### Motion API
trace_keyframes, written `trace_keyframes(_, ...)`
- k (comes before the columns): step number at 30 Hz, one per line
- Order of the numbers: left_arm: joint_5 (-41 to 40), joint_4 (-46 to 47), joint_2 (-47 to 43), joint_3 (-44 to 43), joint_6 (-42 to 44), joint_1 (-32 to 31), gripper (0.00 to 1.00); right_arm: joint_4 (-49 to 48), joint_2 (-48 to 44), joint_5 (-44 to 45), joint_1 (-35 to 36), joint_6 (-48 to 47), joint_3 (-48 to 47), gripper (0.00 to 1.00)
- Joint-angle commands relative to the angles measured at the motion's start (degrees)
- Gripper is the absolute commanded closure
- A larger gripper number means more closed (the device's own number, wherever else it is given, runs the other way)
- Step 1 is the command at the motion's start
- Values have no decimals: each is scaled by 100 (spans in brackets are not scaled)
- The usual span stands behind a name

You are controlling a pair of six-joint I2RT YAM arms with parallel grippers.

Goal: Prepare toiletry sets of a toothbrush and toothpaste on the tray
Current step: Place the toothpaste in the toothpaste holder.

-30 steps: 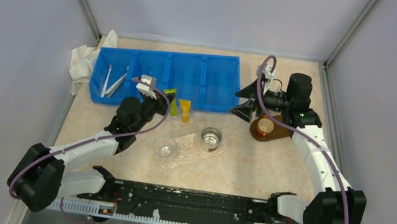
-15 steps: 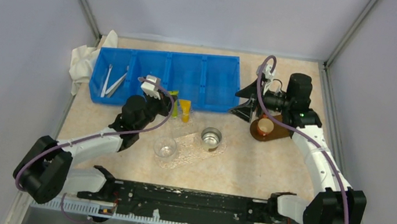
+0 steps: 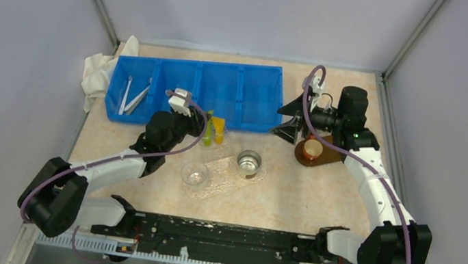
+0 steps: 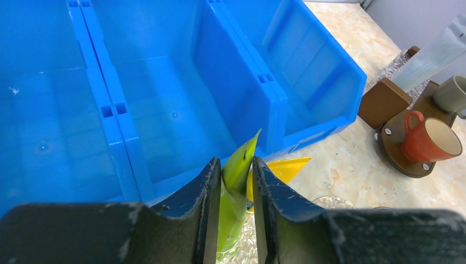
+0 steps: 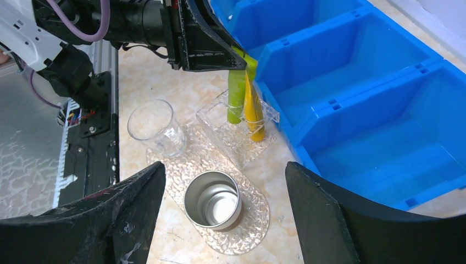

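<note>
Presently, the left gripper's black jaws flank one glossy green toothpaste tube, pointed crimp uppermost; whether they pinch it cannot be told. One yellow toothpaste tube leans beside it. Both stand in a clear pebbled holder against the near wall of the blue four-compartment bin. The right gripper's jaws stand wide apart, empty. Thin white toothbrushes, too small to count, lie in the bin's left end compartment.

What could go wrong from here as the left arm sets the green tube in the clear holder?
The left hand's opening jaws still flank the green toothpaste tube, standing in the clear holder beside the yellow toothpaste tube; pulling away without fully opening could lift it out or tip both. The glass cup stands close beside the holder, so the retreating arm might knock it.
</note>
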State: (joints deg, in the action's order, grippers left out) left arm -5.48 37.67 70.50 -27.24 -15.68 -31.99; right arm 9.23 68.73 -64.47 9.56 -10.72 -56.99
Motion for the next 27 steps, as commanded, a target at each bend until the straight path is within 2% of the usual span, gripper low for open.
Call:
trace_keyframes(1, 96, 210, -58, -196, 52, 30, 66, -200, -117, -78, -33, -31, -54, 20)
trace_keyframes(6, 58, 173, -258, -144, 68, 30, 57, -197, -110, -94, -33, -35, -47, 20)
trace_keyframes(13, -9, 168, -723, 30, 238, 35, 36, -205, -104, -129, -33, -35, -36, 20)
trace_keyframes(18, -51, 407, -982, 266, 391, 43, 10, -216, -129, -189, -33, -48, -28, 20)
trace_keyframes(20, -90, 486, -1066, 343, 408, 47, 2, -199, -139, -204, -33, -65, -30, 20)
trace_keyframes(27, -49, 471, -1167, 398, 438, 111, 1, -160, -159, -236, -33, -114, -19, 20)
